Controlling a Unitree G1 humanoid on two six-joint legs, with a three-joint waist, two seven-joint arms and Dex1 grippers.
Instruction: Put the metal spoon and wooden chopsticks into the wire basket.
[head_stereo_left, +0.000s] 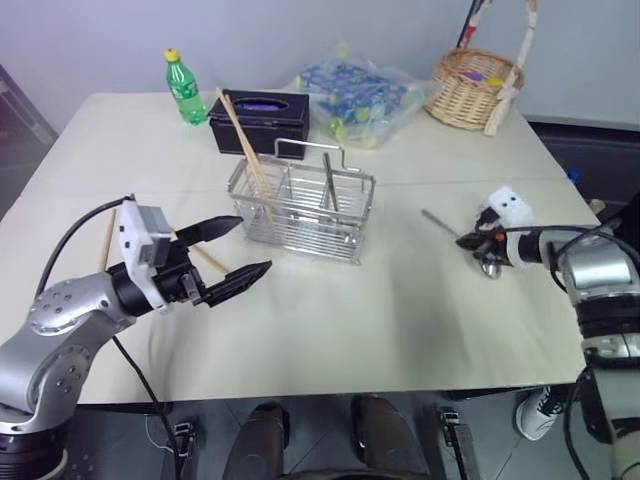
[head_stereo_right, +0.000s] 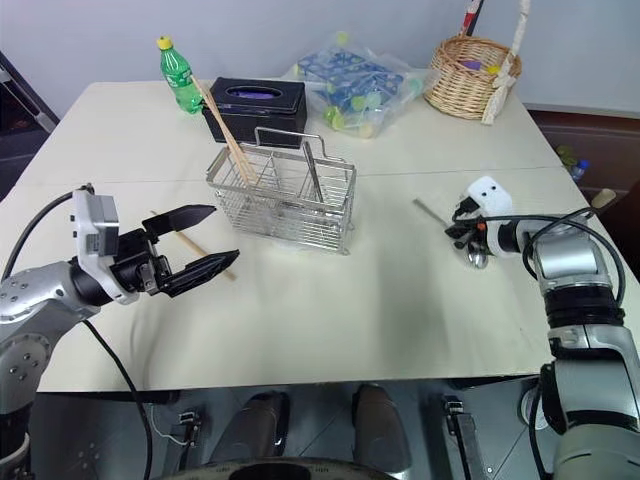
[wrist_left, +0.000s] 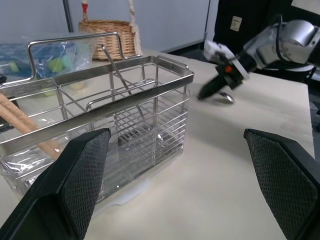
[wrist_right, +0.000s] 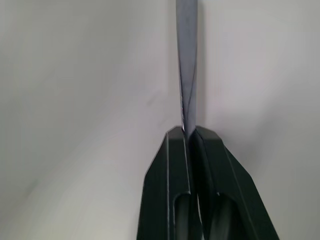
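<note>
The wire basket (head_stereo_left: 300, 205) stands mid-table with two wooden chopsticks (head_stereo_left: 245, 140) leaning out of its left compartment and a thin metal handle (head_stereo_left: 327, 180) upright in another. One loose chopstick (head_stereo_left: 205, 258) lies on the table behind my left gripper (head_stereo_left: 255, 243), which hovers open to the basket's front left with nothing in it. Another chopstick (head_stereo_left: 105, 240) lies beside that arm. To the basket's right, my right gripper (head_stereo_left: 462, 240) is shut on the metal spoon (head_stereo_left: 435, 220). The handle juts toward the basket, and the bowl (head_stereo_left: 490, 268) sits low under the wrist.
Along the far side stand a green bottle (head_stereo_left: 180, 85), a black tissue box (head_stereo_left: 260, 120), a clear bag of small items (head_stereo_left: 355, 95) and a round wicker basket (head_stereo_left: 475, 85). The table's bare top (head_stereo_left: 400, 310) spreads between the basket and the front edge.
</note>
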